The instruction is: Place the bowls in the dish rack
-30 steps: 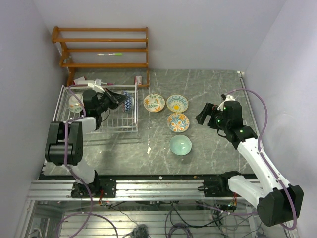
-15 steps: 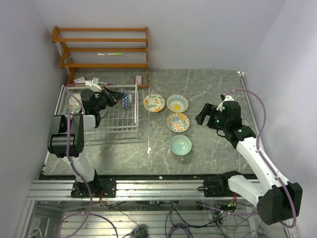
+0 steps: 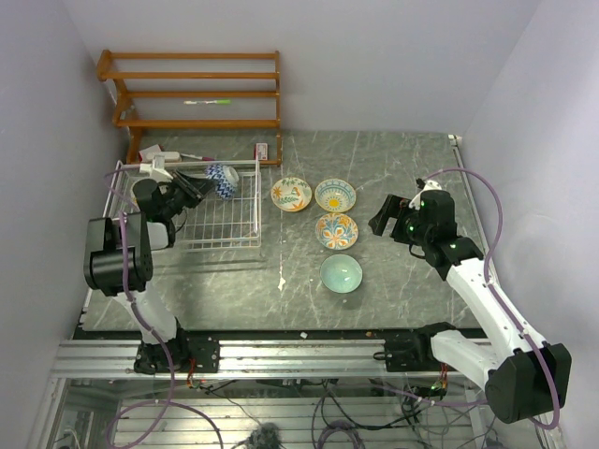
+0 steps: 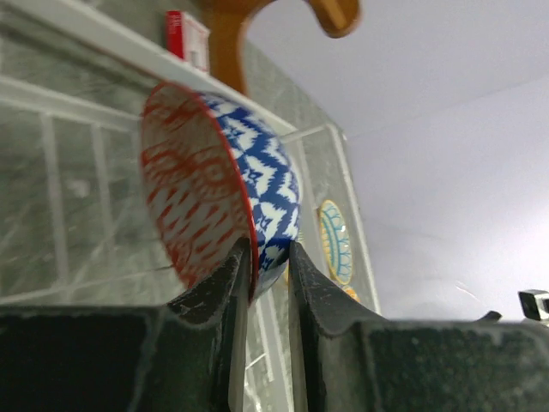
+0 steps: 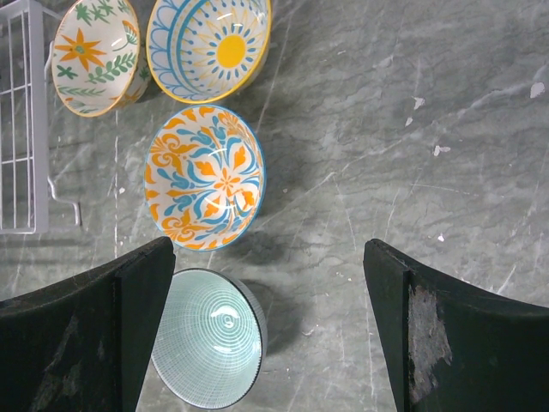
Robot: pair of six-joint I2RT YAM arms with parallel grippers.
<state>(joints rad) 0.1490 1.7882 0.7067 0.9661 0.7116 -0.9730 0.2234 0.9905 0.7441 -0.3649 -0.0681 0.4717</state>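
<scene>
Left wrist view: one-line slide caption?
Left gripper lets go of the rim of a red-and-blue patterned bowl, tipped on edge, white dish rack behind it.

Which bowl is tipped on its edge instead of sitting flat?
The blue-and-white zigzag bowl with the red-patterned inside, being let go at its rim by the left gripper over the dish rack. The four bowls on the table all sit flat, mouths up.

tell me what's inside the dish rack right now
Inside the dish rack, a pale bowl shows in part at the left end, and the blue-and-red bowl is tipped on edge, being let go by the left gripper; whether it touches the wire is unclear. The left arm partly covers the rack's left end.
</scene>
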